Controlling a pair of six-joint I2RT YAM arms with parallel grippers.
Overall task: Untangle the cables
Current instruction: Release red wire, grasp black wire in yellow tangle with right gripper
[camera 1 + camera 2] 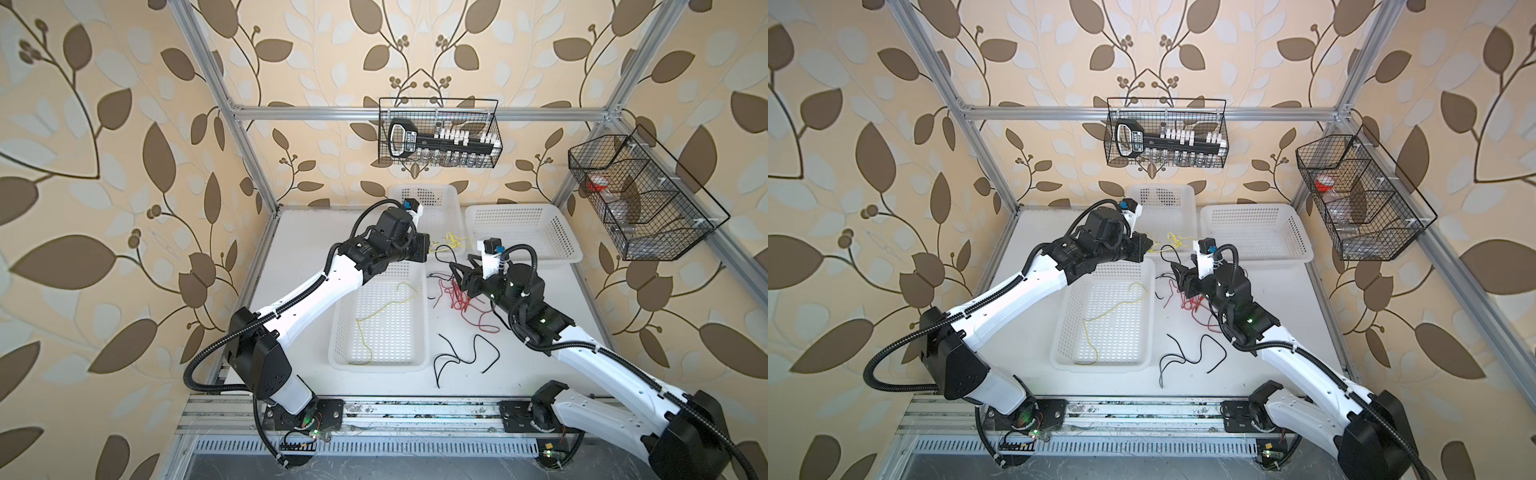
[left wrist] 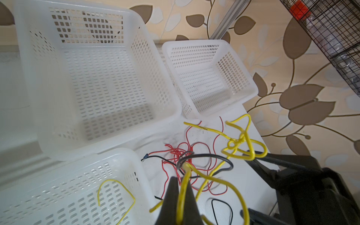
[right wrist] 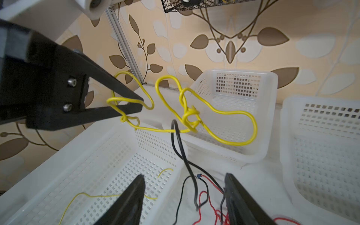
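The left gripper point(image 3: 141, 104) is clamped tight on the knotted yellow cable point(image 3: 191, 115), pinching it at one end of its loops and holding the knot up above the table point(image 1: 299, 249). The right gripper point(image 3: 184, 175) sits close by and lower, its jaws well apart and gripping nothing. A black cable point(image 3: 181, 148) is hooked over the yellow loops beside the knot and hangs down; in the right wrist view its lower length shows between the right gripper's fingers. Below and around the right gripper, a tangle of red cables point(image 1: 461, 303) lies on the table. Nearer the front edge, loose black cables point(image 1: 457, 353) lie in waves on the bare surface. In both top views a thin yellow cable point(image 1: 1113, 309) lies inside the front basket point(image 1: 336, 345), which stands just left of the red tangle. Beyond the held knot two rear baskets point(image 1: 573, 253) stand side by side against the back of the table.
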